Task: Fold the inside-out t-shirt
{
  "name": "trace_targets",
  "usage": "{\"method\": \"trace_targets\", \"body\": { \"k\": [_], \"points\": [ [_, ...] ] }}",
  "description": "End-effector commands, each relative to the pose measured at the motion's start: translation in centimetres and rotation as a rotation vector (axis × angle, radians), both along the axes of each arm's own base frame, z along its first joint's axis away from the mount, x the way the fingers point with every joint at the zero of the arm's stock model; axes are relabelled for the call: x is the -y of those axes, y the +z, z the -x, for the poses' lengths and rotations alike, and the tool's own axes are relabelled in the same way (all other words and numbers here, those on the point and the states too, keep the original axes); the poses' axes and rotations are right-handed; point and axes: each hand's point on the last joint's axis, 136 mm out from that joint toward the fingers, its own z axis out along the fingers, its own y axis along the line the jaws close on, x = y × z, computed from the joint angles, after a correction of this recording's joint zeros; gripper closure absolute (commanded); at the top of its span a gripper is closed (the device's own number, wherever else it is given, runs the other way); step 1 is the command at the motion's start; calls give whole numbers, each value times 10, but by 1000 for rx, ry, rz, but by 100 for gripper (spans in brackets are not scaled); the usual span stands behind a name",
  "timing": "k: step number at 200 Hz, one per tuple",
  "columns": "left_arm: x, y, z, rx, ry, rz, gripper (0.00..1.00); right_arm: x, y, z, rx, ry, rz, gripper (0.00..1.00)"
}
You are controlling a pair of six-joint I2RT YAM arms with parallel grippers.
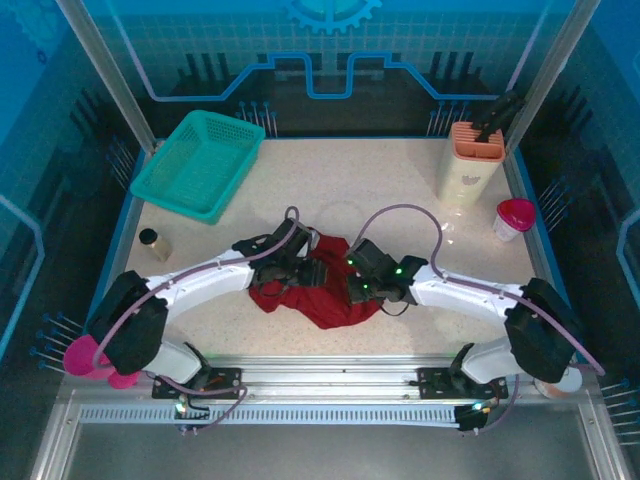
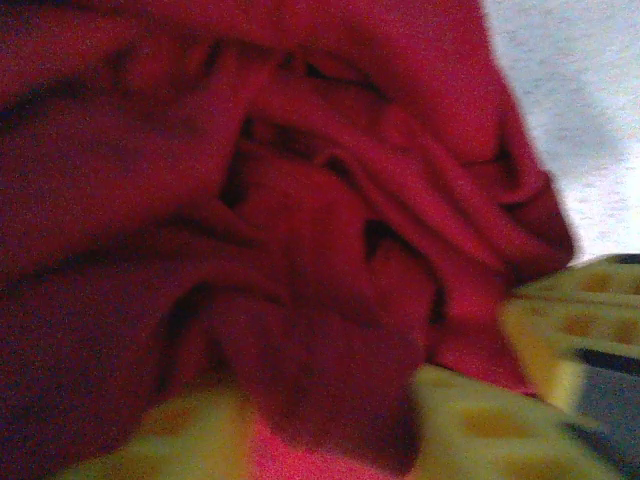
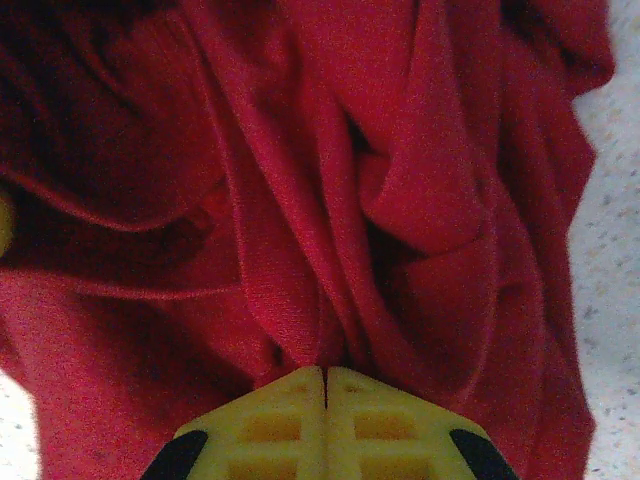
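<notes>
R claw (image 3: pixel 325 374) pinches red t-shirt (image 3: pixel 420 180).

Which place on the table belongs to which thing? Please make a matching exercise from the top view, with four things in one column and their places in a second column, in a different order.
Things:
1. dark red t-shirt
2. teal basket
3. orange holder
4. cup with pink lid

Places on the table:
A. far left corner
B. far right corner
C. middle, towards the near edge
D. right side, nearer than the far corner

Pairs: 1-C, 2-A, 3-B, 4-D
</notes>
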Motion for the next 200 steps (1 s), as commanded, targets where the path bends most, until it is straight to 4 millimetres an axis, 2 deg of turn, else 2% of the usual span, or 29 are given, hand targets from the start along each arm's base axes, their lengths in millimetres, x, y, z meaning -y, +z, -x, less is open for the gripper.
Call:
{"method": "trace_targets", "body": {
  "k": [1, 9, 27, 44, 55, 65, 74, 86, 96, 126, 131, 133, 138, 155, 167, 200],
  "points": [
    [-12, 18, -16, 112, -5, -98, 91, 13, 19, -13, 42, -46, -40, 100],
    [-10, 32, -16, 143, -36, -88, 100, 21, 24, -19, 55, -63, -38, 100],
    [-7, 71, -9, 195, -85, -30, 100, 43, 31, -37, 96, -114, -20, 100],
    [2, 106, 8, 217, -134, 103, 100, 56, 33, -56, 132, -131, -14, 100],
    [8, 121, 19, 220, -161, 190, 100, 60, 33, -65, 150, -130, -12, 100],
    [6, 128, 24, 218, -139, 230, 100, 62, 32, -68, 146, -130, -19, 100],
    [3, 128, 30, 206, -130, 254, 100, 61, 30, -67, 138, -121, -39, 100],
    [-4, 123, 38, 180, -111, 267, 100, 61, 29, -64, 133, -109, -51, 74],
    [-11, 115, 43, 147, -93, 278, 100, 63, 30, -61, 133, -84, -34, 66],
    [-20, 90, 59, 40, -40, 349, 100, 66, 50, -41, 195, 61, 151, 54],
    [-21, 87, 63, 27, -35, 358, 100, 67, 49, -35, 198, 83, 193, 52],
    [-21, 86, 64, 22, -34, 362, 100, 64, 57, -36, 214, 87, 195, 51],
    [-21, 84, 67, 14, -30, 374, 100, 62, 61, -34, 221, 91, 216, 49],
    [-25, 79, 73, 5, -5, 409, 100, 59, 60, -21, 182, 56, 251, 41],
    [-27, 77, 75, 8, 10, 427, 100, 49, 57, -14, 181, 71, 273, 37],
    [-28, 75, 81, -13, 27, 459, 100, 42, 54, -36, 272, 22, 386, 37]
  ]
}}
